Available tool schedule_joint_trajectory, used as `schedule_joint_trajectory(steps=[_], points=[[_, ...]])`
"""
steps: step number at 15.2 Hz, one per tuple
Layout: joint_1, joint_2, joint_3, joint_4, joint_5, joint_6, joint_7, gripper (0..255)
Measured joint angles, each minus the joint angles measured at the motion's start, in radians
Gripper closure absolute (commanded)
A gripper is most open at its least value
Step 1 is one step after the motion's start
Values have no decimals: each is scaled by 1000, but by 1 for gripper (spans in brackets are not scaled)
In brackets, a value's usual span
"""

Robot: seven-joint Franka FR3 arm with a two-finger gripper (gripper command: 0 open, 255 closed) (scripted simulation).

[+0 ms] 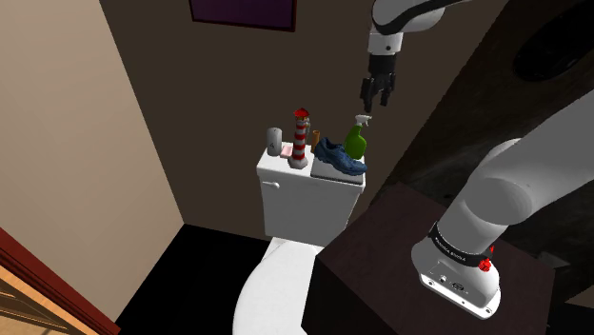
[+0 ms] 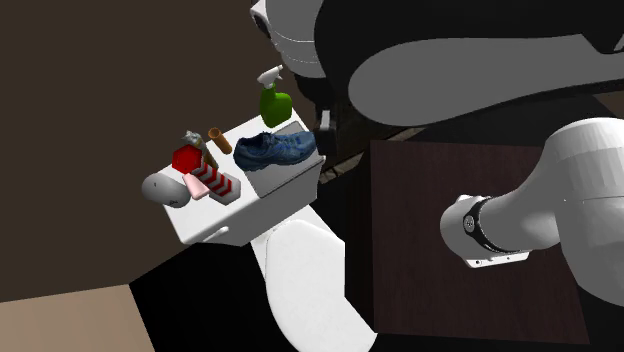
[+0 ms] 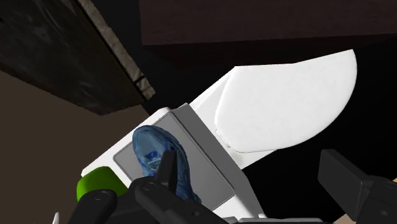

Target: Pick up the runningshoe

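A blue running shoe (image 1: 341,157) lies on the white toilet tank lid (image 1: 283,171), at the end nearer the stand. It lies on its sole between a green spray bottle and the tank's front edge (image 2: 275,149). My black gripper (image 1: 374,99) hangs high above the tank, to the stand side of the spray bottle and in front of the shoe, pointing down. In the wrist view its fingers stand apart around the gripper (image 3: 254,184), open and empty, with the shoe (image 3: 159,156) far below beside one fingertip.
Sharing the lid are a green spray bottle (image 1: 356,141), a red-and-white striped lighthouse (image 1: 301,138), a small brown piece (image 1: 316,139) and a grey cylinder (image 1: 274,142). The closed toilet seat (image 1: 276,285) is below. The dark stand (image 1: 381,247) is beside it, and walls close in behind.
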Motion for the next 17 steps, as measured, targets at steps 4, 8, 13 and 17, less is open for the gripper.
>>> schedule_joint_trajectory(steps=[4,8,13,17], points=[[5,151,-39,45,22,86,-82,0],[1,313,-69,106,61,165,-174,0],[-20,520,-81,205,125,240,-290,0],[-49,689,-67,312,179,273,-370,0]])
